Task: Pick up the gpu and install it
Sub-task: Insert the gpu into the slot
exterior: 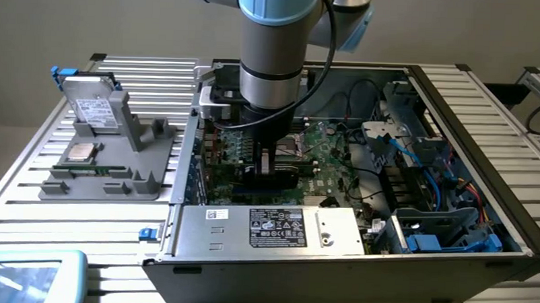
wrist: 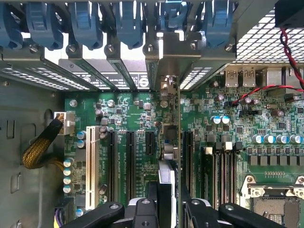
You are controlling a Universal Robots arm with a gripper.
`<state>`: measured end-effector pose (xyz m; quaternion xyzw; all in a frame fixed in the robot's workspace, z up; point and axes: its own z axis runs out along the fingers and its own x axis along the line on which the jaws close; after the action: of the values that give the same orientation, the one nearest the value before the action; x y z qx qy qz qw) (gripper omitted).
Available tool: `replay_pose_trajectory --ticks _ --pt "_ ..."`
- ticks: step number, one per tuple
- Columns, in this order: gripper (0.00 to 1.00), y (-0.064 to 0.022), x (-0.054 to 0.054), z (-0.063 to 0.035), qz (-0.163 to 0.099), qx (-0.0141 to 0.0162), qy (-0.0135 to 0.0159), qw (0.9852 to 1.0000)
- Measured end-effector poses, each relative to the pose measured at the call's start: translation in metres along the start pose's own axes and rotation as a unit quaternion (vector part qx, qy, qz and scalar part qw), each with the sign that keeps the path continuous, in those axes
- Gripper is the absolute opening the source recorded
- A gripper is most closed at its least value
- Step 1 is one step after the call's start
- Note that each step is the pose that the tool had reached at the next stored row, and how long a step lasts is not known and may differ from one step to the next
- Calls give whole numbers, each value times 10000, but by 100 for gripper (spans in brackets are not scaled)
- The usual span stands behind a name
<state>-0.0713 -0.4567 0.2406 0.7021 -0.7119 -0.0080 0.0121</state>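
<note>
1. Wrist view: you see your one gripper (wrist: 167, 205) with its two fingers (wrist: 142, 211) pinching the single gpu (wrist: 166, 164), one finger on each face of the card.
2. The gpu stands on edge over the green motherboard (wrist: 137, 114). Its silvery metal end points towards the row of blue clips (wrist: 85, 21) at the case's back wall. Whether its lower edge is in a slot you cannot tell, because the card hides it.
3. On one side of the card you can count one white slot (wrist: 90, 161), two long black slots (wrist: 111, 161) and one short black slot (wrist: 149, 142).
4. In the exterior view, your one arm (exterior: 271, 71) reaches straight down into the open computer case (exterior: 337, 282), with the gripper low over the board near its middle.
5. On the exterior view's left, close beside the case, one grey tray (exterior: 149, 144) holds three parts: one hard drive (exterior: 93, 108) (propped upright), one processor chip (exterior: 81, 151) and one memory stick (exterior: 85, 168).
</note>
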Motion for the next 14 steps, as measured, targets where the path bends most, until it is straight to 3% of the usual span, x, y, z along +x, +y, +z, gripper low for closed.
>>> replay_pose_trajectory --ticks 14 --pt "27 0 0 6 -61 1 -10 10000"
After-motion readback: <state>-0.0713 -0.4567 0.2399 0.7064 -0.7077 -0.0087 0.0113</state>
